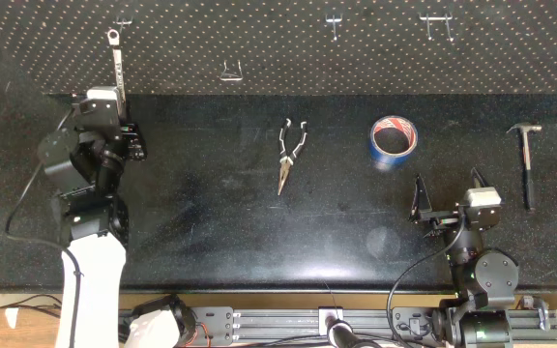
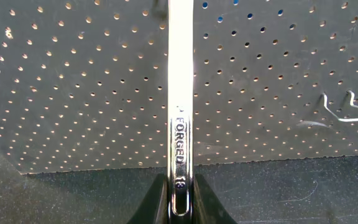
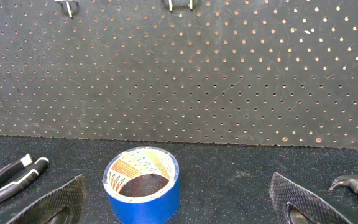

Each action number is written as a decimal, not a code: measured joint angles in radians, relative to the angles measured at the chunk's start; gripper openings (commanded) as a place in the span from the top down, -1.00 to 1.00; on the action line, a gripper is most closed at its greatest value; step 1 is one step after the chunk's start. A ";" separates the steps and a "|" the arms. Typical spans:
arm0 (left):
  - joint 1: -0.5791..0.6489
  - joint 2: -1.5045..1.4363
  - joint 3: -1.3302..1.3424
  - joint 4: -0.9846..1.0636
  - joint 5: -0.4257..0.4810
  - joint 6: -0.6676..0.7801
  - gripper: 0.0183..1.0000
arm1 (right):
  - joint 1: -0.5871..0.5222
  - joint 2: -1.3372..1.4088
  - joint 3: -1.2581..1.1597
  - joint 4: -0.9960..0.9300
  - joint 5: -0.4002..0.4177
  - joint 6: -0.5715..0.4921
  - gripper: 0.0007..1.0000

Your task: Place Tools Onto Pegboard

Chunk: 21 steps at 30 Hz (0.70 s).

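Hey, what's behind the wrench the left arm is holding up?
The pegboard, with a wire hook off to one side. The wrench, clamped in the left gripper, covers the strip of holes directly behind it.

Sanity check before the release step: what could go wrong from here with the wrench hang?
1. The left pincer grips the wrench only at its bottom end, so contact with the pegboard could pivot it or make it slip.
2. In the top view, the wrench's ring end appears just short of the hook. Opening before the ring is seated would likely drop it onto the table.
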 measured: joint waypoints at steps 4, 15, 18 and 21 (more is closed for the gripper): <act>0.000 0.053 0.000 0.045 0.000 0.000 0.99 | 0.000 0.000 0.000 0.000 0.000 0.000 -0.92; 0.000 0.114 0.000 0.097 0.000 0.000 0.98 | 0.000 0.000 0.000 0.000 0.000 0.000 -0.92; 0.000 0.113 0.000 0.097 0.000 0.000 0.98 | 0.000 0.000 0.000 0.000 0.000 0.000 -0.92; 0.000 0.098 0.000 0.097 0.000 0.000 0.98 | 0.000 0.000 0.000 0.000 0.000 0.000 -0.92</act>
